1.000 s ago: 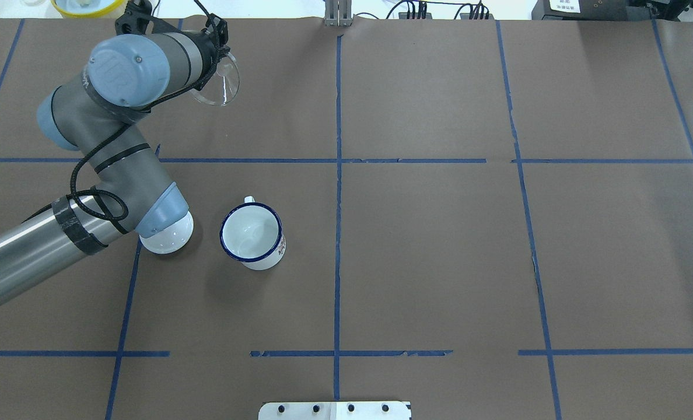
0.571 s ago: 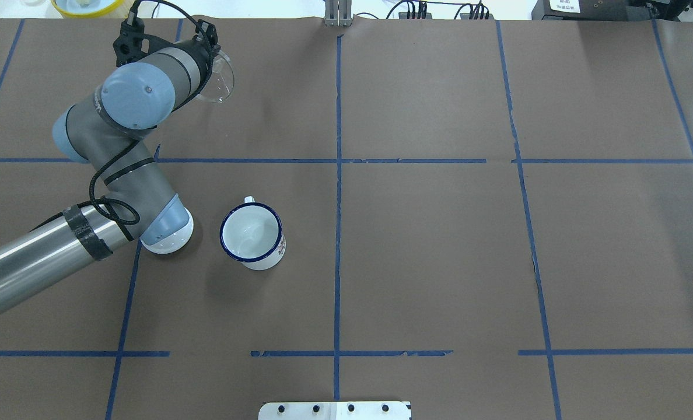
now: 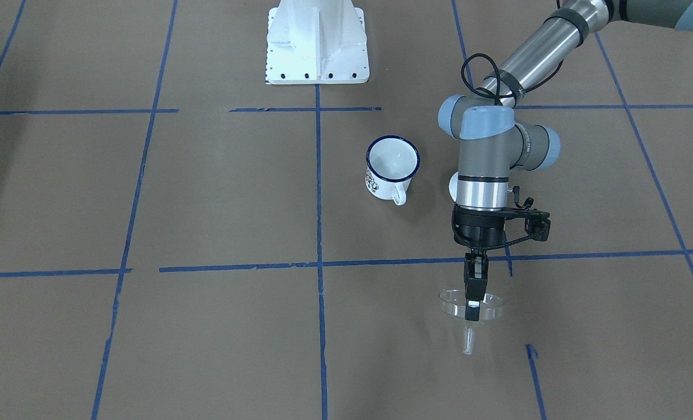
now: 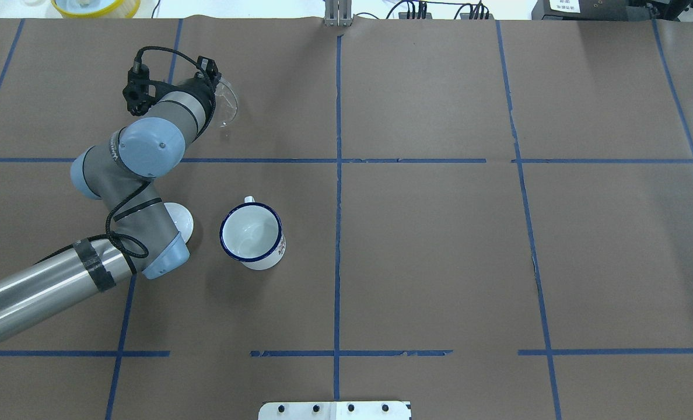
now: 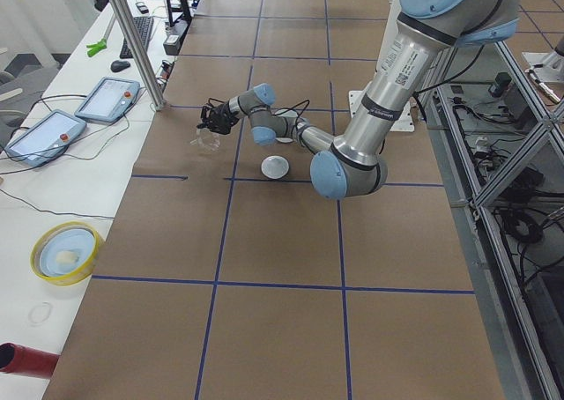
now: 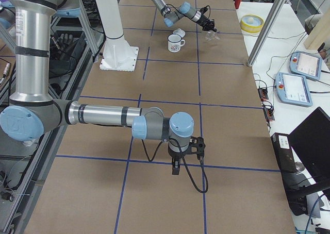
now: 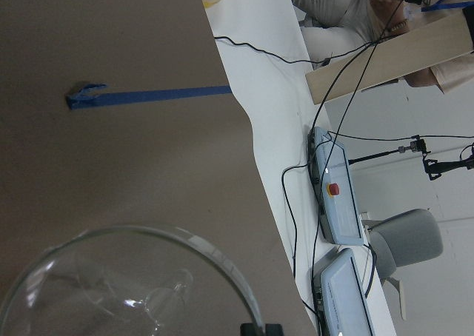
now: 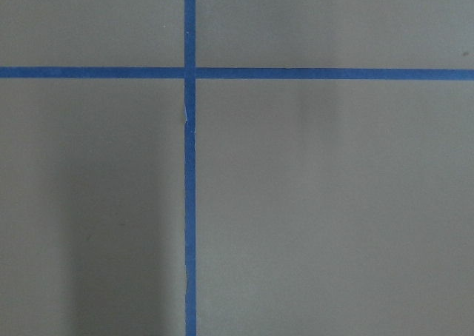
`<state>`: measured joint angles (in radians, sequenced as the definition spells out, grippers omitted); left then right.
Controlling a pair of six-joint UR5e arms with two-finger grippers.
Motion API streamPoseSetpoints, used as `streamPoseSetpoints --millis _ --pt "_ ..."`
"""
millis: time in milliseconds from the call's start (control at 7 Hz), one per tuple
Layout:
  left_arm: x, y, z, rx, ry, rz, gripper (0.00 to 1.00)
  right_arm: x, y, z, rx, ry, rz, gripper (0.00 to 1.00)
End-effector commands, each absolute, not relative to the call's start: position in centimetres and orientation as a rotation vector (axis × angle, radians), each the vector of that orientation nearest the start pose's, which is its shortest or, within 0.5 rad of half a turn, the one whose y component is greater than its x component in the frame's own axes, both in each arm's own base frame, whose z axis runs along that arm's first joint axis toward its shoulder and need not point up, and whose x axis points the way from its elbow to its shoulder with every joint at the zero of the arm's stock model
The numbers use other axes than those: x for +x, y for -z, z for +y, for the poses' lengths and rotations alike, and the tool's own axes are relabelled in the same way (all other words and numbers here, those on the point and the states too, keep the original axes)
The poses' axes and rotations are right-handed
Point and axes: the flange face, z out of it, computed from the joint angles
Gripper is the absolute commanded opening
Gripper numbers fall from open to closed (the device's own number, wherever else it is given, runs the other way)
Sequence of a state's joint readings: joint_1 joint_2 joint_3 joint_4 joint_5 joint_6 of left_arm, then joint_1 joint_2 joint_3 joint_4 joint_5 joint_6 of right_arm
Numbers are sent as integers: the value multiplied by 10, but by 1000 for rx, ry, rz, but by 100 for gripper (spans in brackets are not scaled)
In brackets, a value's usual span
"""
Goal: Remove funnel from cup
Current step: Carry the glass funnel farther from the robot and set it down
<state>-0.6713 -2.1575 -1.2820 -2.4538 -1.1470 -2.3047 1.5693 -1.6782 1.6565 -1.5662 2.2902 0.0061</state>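
The left gripper [image 3: 472, 313] has its jaws clamped on the rim of the clear funnel [image 3: 490, 309], spout down over the counter [image 3: 206, 204], well apart from the enamel mug [image 3: 392, 166]. I cannot tell how the jaws of the right gripper [image 6: 176, 168] stand.

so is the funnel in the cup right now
No, the cup is empty and the funnel hangs from the left gripper, well apart from it.

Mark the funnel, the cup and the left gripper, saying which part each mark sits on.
funnel [image 3: 468, 343]: front-facing view, on its thin spout.
cup [image 3: 392, 160]: front-facing view, on its white inside.
left gripper [image 3: 472, 310]: front-facing view, at the fingertips pinching the funnel's rim.
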Motion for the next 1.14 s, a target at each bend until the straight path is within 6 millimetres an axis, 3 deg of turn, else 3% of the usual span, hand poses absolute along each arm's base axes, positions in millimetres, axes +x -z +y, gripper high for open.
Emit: streamPoseSetpoints --millis 0,143,286,571,714,1000 --pt "473 -353 -589 370 1448 1283 4 67 -670 -445 -19 -10 -719 100" --pt "473 -352 -589 393 1412 1271 77 67 -670 -445 -19 -10 -719 100" --pt "473 -352 -589 412 1384 1261 100 67 -670 -445 -19 -10 -719 100" --pt "472 -348 -588 443 1322 1243 100 67 -670 -445 -19 -10 -719 100" --pt "467 -335 -583 458 1195 1234 100 67 -670 -445 -19 -10 -719 100" --pt "430 -353 -532 326 955 1238 100 67 -670 -445 -19 -10 -719 100"
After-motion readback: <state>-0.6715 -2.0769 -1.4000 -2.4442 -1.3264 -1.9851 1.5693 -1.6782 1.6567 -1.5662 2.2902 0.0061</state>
